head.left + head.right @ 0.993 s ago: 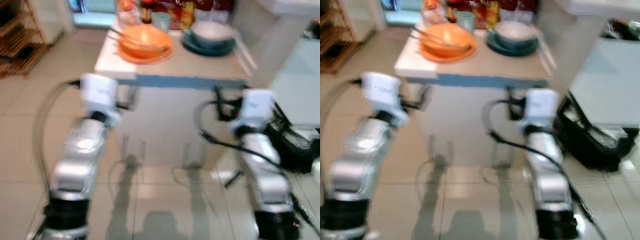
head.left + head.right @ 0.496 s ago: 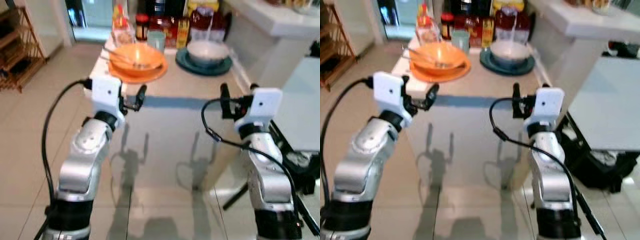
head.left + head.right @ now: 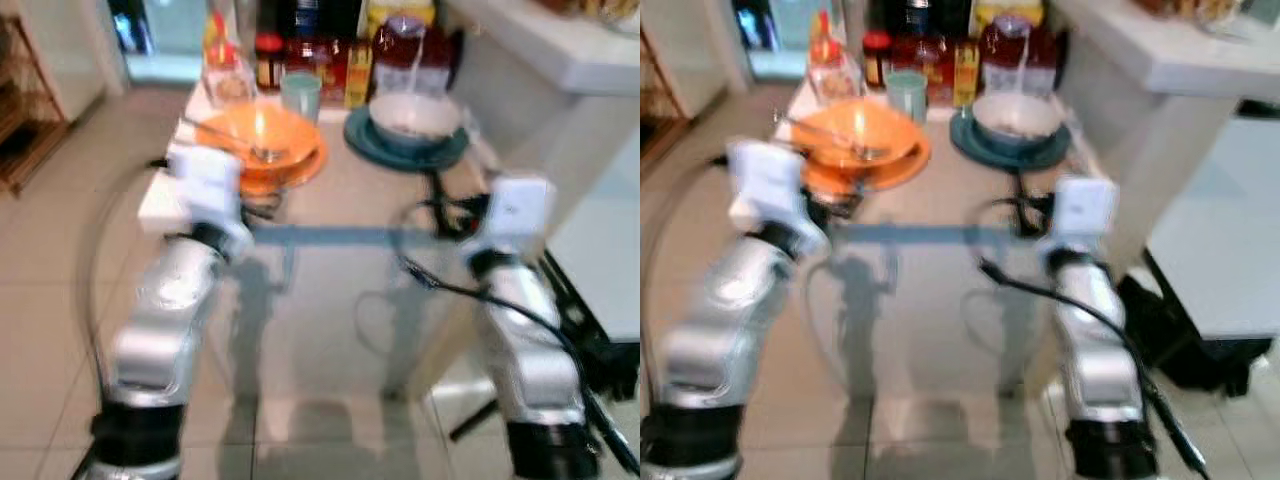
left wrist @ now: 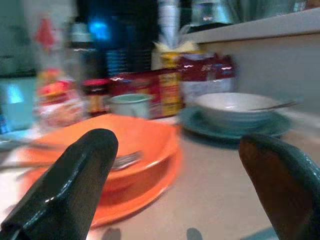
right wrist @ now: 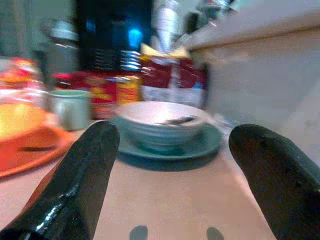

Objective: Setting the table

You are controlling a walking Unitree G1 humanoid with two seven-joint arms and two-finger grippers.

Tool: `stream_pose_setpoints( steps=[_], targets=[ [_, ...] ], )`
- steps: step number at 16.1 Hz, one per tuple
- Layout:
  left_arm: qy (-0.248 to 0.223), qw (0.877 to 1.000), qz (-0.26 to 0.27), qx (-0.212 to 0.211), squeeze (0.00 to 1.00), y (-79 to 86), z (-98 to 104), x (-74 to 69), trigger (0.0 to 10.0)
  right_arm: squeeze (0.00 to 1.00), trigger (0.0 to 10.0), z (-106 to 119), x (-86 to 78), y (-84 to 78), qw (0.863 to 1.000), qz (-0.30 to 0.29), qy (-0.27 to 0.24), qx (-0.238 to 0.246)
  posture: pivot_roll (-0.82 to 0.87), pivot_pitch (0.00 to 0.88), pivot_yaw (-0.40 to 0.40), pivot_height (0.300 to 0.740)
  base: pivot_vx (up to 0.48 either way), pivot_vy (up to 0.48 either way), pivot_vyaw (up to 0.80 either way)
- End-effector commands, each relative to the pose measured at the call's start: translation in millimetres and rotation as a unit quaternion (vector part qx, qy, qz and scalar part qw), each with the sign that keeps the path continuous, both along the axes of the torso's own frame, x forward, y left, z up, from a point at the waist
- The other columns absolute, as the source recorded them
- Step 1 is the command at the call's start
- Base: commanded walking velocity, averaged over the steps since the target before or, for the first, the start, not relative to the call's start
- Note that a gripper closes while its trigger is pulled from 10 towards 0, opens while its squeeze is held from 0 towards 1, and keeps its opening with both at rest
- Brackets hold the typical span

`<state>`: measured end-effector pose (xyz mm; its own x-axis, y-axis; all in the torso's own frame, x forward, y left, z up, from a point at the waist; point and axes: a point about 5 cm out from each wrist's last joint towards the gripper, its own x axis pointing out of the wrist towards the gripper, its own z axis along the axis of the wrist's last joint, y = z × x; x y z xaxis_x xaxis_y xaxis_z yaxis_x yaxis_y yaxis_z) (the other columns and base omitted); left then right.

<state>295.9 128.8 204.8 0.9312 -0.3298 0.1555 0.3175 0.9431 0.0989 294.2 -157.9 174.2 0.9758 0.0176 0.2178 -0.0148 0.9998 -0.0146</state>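
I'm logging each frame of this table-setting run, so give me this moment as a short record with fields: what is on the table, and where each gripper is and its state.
table: white top, robot standing at its near edge
left side of table: orange bowl on an orange plate, utensils lying in the bowl
right side of table: pale bowl on a teal plate
behind them: light green cup, jars and packets along the back
left gripper: open, empty, near the orange plate
right gripper: open, empty, facing the pale bowl
image quality: head views blurred
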Motion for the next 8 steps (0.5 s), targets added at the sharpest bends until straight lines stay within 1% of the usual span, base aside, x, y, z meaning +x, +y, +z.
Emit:
stream_pose_setpoints(
  steps=[1,3,4,5,6,7,8],
  targets=[
    [-0.007,1.000,0.013,0.004,0.00,8.9,2.8,-0.5,10.0,0.00,10.0,10.1,0.9,6.8,1.000,0.015,-0.021,0.006,0.07,0.000,-0.062,0.740,0.480,0.000,0.00],
    [-0.009,1.000,0.016,0.003,0.00,11.8,3.3,-0.9,10.0,0.00,10.0,10.8,-0.4,10.3,0.999,0.032,-0.025,0.014,0.07,0.000,-0.064,0.740,0.480,0.000,0.00],
    [-0.011,1.000,0.018,0.002,0.00,13.0,4.5,-1.2,10.0,0.00,10.0,9.3,-1.8,15.4,0.998,0.051,-0.024,-0.024,0.07,0.000,-0.067,0.740,0.480,0.000,0.00],
    [-0.012,1.000,0.018,0.002,0.00,13.1,4.7,-1.5,10.0,0.00,10.0,8.3,-2.3,16.2,0.998,0.055,-0.021,-0.026,0.07,0.000,-0.068,0.740,0.480,0.000,0.60],
    [-0.013,1.000,0.017,0.003,0.00,13.0,4.8,-2.3,10.0,0.00,10.0,8.4,-3.6,16.0,0.998,0.054,-0.026,-0.010,0.07,0.000,-0.070,0.740,0.480,0.000,0.80],
    [-0.013,1.000,0.015,0.005,0.00,13.0,4.4,-2.9,10.0,0.00,10.0,8.5,-4.2,15.1,0.998,0.051,-0.029,-0.003,0.07,0.000,-0.070,0.740,0.454,0.000,0.51],
    [-0.012,1.000,0.016,0.009,0.00,13.3,3.5,-3.5,10.0,0.00,10.0,7.8,-4.8,14.6,0.998,0.055,-0.028,0.010,0.07,0.000,-0.070,0.740,0.289,0.000,0.00]
  ],
)
